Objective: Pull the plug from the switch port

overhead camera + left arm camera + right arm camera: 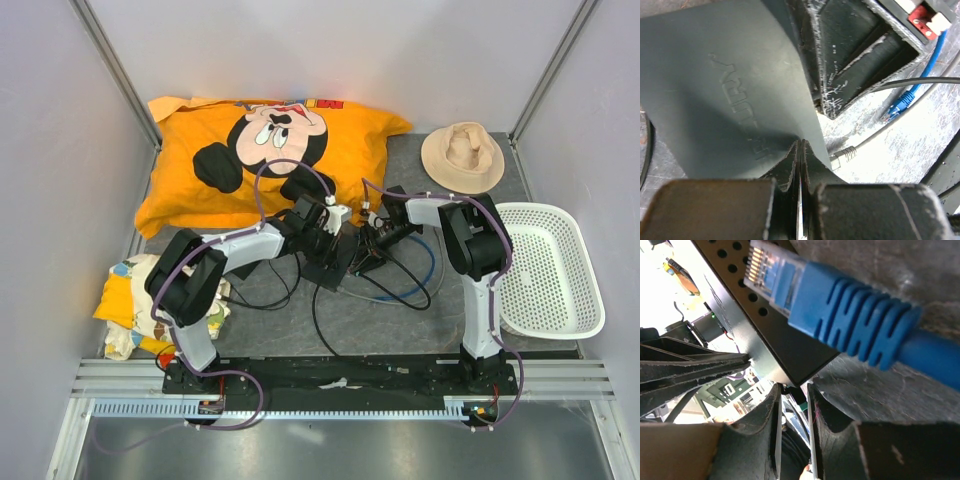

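Even, soft light up top, barely a shadow. Left wrist view blows out white on the mat (900, 165). Right wrist glares top-left, blue plug (840, 315) crisp.

The black switch (715, 100) has raised letters on its top. They may say MERCURY, but only the end, URY, is clear.
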You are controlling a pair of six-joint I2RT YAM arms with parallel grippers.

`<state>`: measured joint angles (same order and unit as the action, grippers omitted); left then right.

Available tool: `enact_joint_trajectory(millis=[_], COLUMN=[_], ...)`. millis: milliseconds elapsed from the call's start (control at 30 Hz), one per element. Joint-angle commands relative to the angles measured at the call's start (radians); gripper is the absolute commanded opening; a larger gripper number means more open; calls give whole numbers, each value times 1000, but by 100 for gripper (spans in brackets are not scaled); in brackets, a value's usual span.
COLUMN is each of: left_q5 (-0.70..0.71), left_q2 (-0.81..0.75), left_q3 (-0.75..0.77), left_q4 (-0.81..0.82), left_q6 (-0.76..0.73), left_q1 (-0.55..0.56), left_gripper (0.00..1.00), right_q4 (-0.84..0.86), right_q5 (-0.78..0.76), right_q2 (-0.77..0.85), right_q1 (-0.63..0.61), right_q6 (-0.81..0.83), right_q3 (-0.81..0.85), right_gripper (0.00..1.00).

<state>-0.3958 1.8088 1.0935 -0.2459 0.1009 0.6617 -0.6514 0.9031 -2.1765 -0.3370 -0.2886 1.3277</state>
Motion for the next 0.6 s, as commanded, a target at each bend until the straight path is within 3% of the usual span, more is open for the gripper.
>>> enact_joint_trajectory(millis=[0,233,433,567], left_q5=[55,95,190,196], left_q2=[46,57,-12,20], left_q3=[-119,-116,-11,-30], left_q4=[-93,-75,-121,-147], left_q6=[49,45,-13,-20], left_q1=[21,58,4,-5], left_gripper=[1,2,2,2], right_q4=[208,220,196,168], right_q5=[-455,-460,-493,-559], right_q2=[-135,-138,-144,-147], right_q1=[-19,-20,-22,-37], right_q6=[3,-7,-3,-6], right_q3=[-22,-30,-13,-2], right_gripper=[0,0,0,0])
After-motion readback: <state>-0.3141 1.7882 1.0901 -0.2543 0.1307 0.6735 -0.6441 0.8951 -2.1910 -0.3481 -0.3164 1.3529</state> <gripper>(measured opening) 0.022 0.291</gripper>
